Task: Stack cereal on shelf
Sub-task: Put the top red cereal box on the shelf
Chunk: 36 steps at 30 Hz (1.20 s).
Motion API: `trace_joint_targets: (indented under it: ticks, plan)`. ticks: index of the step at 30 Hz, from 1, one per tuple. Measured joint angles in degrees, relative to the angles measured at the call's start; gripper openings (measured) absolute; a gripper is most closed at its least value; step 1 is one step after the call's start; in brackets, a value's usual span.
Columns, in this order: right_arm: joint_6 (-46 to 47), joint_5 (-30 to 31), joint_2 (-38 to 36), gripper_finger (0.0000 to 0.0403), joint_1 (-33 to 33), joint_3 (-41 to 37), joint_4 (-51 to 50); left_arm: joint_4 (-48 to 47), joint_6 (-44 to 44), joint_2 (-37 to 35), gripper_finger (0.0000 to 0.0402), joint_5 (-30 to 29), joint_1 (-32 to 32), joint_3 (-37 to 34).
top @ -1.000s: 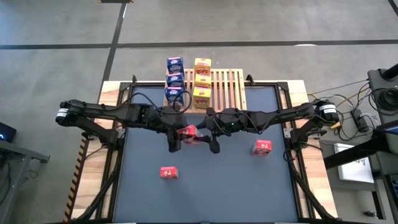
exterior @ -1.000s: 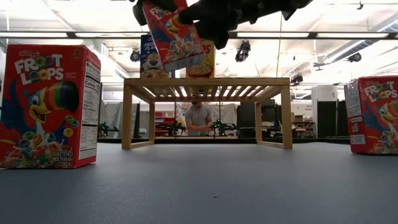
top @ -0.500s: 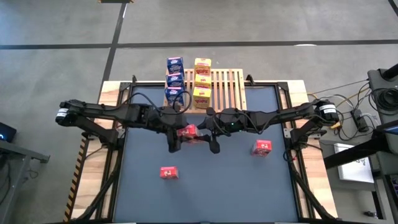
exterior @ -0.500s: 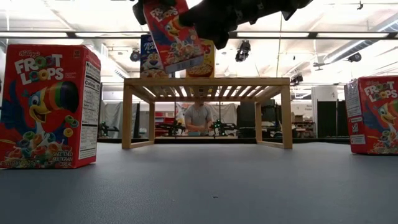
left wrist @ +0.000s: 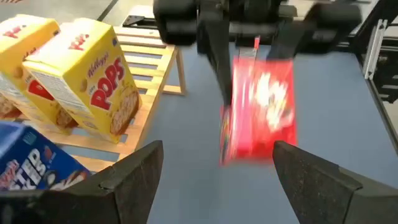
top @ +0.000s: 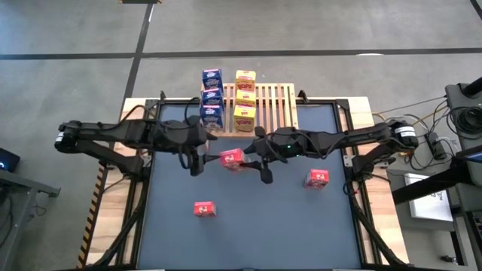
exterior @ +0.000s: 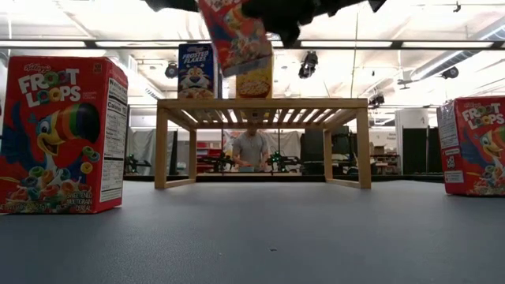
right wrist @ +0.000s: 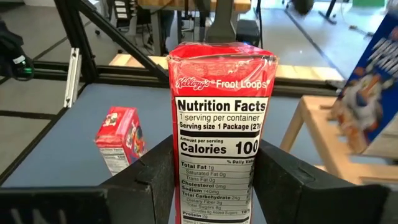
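The red box (right wrist: 219,134) clamped in the right pincer (right wrist: 217,186) reads "Kellogg's Froot Loops" above a panel with "Nutrition Facts", "1 serving per container", "Serving size 1 Package" and "Calories 100". The big red box (exterior: 63,134) standing on the worktop (exterior: 252,237) shows "Kellogg's FROOT LOOPS", and the blue box (exterior: 196,71) on the shelf (exterior: 264,104) reads "FROSTED FLAKES". A yellow box (left wrist: 93,78) on the slats carries "Kellogg's POPS".

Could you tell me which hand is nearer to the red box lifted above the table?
Right. The right hand is clamped on the red box; the left hand is open beside it, apart from it.
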Motion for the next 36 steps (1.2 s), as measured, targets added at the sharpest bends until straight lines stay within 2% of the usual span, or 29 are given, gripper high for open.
trace_joint_targets:
  ticks: [5, 14, 18, 23, 26, 31, 36]
  plan:
    - [-2.32, -0.15, -6.14, 0.0165, 0.0, -1.5, -1.16, 8.37, 1.35, -4.41, 0.0288, -0.4, -0.68, -7.07]
    - [-6.41, 0.55, -22.2, 0.0162, -2.25, -10.57, 2.68, 28.02, 2.69, -16.26, 0.0288, -0.42, -0.86, -21.99]
    - [-7.93, 0.55, -28.77, 0.0163, -6.3, -14.71, 6.71, 34.27, 3.0, -19.61, 0.0288, -0.4, -0.86, -26.65]
    - [-10.93, 0.13, -33.74, 0.0166, -14.65, -17.57, 6.96, 39.59, 3.48, -20.95, 0.0288, 1.96, -0.86, -30.17]
    - [-12.07, -5.51, -33.93, 0.0166, -21.11, -17.79, 6.81, 44.15, 5.4, -20.79, 0.0288, 4.99, -0.86, -32.22]
    - [-12.06, -21.28, -31.53, 0.0166, -33.08, -17.55, 6.92, 47.36, 7.17, -20.47, 0.0288, 6.11, -0.84, -33.57]
    - [-9.54, -30.28, -27.25, 0.0166, -45.22, -17.53, 9.31, 47.55, 7.27, -20.51, 0.0288, 6.11, -0.84, -33.95]
